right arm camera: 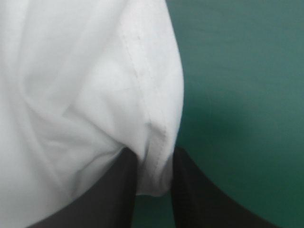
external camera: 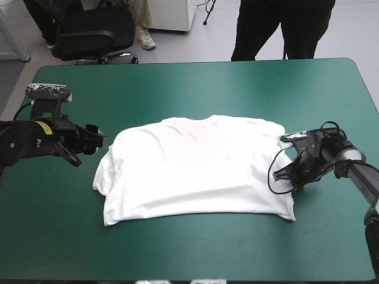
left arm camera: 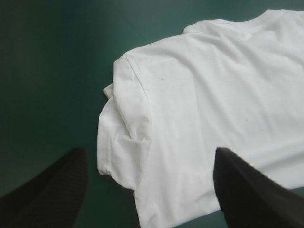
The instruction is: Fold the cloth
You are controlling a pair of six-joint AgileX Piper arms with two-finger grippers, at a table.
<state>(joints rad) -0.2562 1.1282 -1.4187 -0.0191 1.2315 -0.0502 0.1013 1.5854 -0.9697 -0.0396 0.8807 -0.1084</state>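
The white T-shirt (external camera: 195,168) lies spread flat in the middle of the teal-green table, collar toward the far edge. My left gripper (external camera: 98,141) hovers high above the table near the shirt's left sleeve, fingers apart and open, with nothing between them. In the left wrist view the sleeve and the T-shirt (left arm camera: 199,109) lie ahead of the left gripper (left arm camera: 149,190). My right gripper (external camera: 283,173) is at the shirt's right sleeve. In the right wrist view the right gripper (right arm camera: 154,178) is all but shut, with the hemmed edge of the T-shirt (right arm camera: 95,85) pinched between its fingers.
Bare teal-green cover (external camera: 195,89) surrounds the shirt on all sides, widest along the left and right edges. A black office chair (external camera: 95,29) stands beyond the far left corner of the table.
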